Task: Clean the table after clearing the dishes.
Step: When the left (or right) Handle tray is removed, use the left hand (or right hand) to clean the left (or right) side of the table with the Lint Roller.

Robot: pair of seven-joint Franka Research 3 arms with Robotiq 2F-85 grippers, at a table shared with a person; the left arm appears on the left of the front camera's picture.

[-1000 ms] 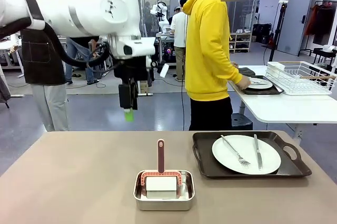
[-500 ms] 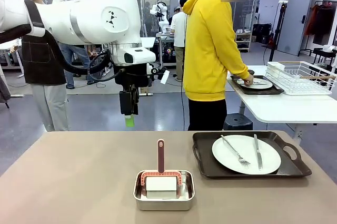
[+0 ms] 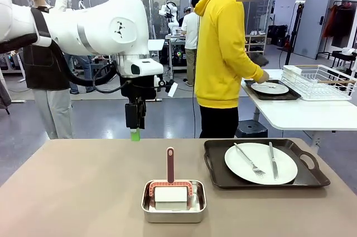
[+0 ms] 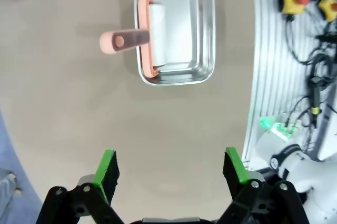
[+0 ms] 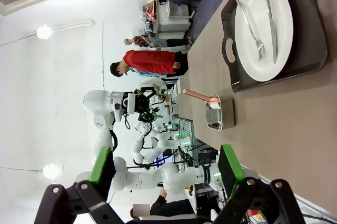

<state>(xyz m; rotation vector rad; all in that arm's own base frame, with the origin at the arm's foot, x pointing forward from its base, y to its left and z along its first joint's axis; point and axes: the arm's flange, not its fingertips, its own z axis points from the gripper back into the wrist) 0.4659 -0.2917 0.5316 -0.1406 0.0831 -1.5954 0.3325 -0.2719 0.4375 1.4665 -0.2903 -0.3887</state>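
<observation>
The brownish-grey table (image 3: 83,192) carries a dark handled tray (image 3: 216,173) at the right, with a white plate (image 3: 287,165), a fork (image 3: 249,160) and a knife (image 3: 272,161) on it. My left gripper (image 3: 134,132) hangs above the table's far middle, fingers pointing down. In the left wrist view it (image 4: 171,167) is open with nothing between its fingers, over bare table (image 4: 63,108). My right gripper (image 5: 166,165) is also open and holds nothing, off the table's edge, with the plate (image 5: 281,29) and tray (image 5: 308,23) ahead of it.
A small steel pan (image 3: 173,202) (image 4: 184,29) near the front middle holds a white roller with a pink upright handle (image 3: 170,164). A person in a yellow hoodie (image 3: 223,53) stands at a white side table (image 3: 301,114) touching a second plate (image 3: 270,88) on a tray, beside a wire rack (image 3: 321,81).
My left gripper has come down a little toward the table. The person's hand has shifted over the plate on the side table.
</observation>
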